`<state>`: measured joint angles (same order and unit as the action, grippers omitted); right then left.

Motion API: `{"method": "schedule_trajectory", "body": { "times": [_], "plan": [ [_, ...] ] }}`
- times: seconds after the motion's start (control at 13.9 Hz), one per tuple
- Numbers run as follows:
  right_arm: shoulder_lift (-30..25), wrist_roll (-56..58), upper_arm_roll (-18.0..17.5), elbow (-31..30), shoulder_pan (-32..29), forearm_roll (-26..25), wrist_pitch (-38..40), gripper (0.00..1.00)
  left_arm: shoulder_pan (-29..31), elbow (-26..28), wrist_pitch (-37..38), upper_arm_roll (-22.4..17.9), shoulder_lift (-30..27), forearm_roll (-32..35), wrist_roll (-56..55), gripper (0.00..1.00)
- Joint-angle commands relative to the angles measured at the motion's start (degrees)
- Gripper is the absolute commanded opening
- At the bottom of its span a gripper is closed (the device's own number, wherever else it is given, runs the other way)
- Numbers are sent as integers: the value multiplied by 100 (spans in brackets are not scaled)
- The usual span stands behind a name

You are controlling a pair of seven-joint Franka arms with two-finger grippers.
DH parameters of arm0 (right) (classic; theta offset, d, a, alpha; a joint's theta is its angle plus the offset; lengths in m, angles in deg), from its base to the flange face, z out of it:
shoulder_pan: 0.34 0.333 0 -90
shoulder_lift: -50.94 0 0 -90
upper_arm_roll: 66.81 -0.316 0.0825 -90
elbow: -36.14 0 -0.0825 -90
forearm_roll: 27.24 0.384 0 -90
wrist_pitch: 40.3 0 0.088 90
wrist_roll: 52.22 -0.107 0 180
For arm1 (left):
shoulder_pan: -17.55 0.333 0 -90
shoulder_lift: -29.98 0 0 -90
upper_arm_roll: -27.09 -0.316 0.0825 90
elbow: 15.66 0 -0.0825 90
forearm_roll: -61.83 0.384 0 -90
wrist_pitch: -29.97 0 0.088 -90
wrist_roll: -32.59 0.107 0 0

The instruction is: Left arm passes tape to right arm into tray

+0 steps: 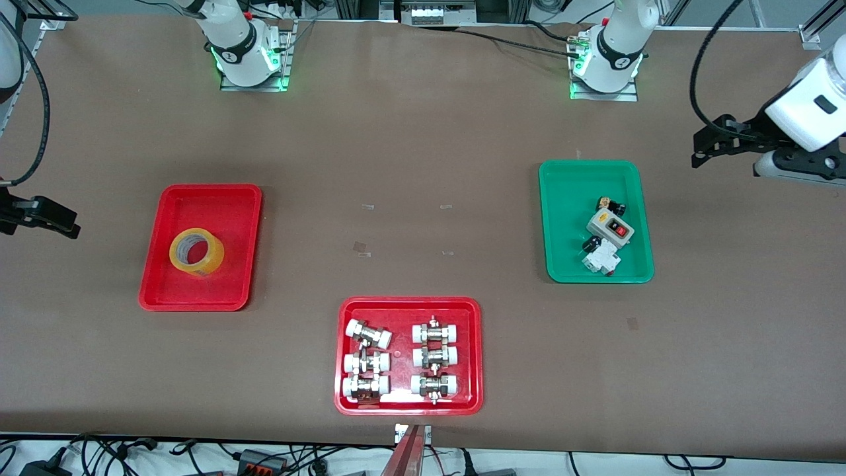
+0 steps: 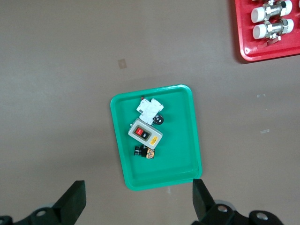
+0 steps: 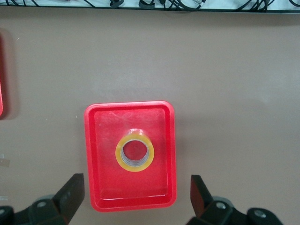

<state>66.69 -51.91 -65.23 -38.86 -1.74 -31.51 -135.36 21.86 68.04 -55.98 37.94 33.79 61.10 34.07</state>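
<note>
Both the left pincer (image 2: 138,201) and right pincer (image 3: 137,197) hang open; the tape (image 1: 196,252) lies flat, core up, in the tray (image 1: 165,291).

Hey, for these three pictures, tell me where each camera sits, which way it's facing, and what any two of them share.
Front view: high across the table, facing both arm bases; shows the left claw and right claw at the table's ends.
Left wrist view: looks straight down on the green plastic tray of electrical parts; its open fingertips show.
Right wrist view: looks straight down on the yellowish translucent tape roll lying in the plain red plastic tray; open fingertips show.
Shared: front and right wrist both show the tape in its tray.
</note>
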Motion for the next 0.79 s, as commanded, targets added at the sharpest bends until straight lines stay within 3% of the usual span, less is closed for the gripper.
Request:
{"method": "schedule_trajectory", "body": {
  "times": [0.0,0.22,0.36,0.72],
  "plan": [
    [-378,-49,96,-479,96,-4,-57,100,-229,-178,79,-189,76,21,-7,100],
    [-1089,-66,79,-1592,87,22,-329,100,-309,-178,79,-312,76,3,-16,100],
    [-1485,-23,131,-2182,9,399,-417,100,-265,-195,79,-286,67,-23,-25,100],
    [-1715,83,87,-2405,26,85,-584,100,-361,-187,79,-320,76,-23,-51,100]
  ]
}}
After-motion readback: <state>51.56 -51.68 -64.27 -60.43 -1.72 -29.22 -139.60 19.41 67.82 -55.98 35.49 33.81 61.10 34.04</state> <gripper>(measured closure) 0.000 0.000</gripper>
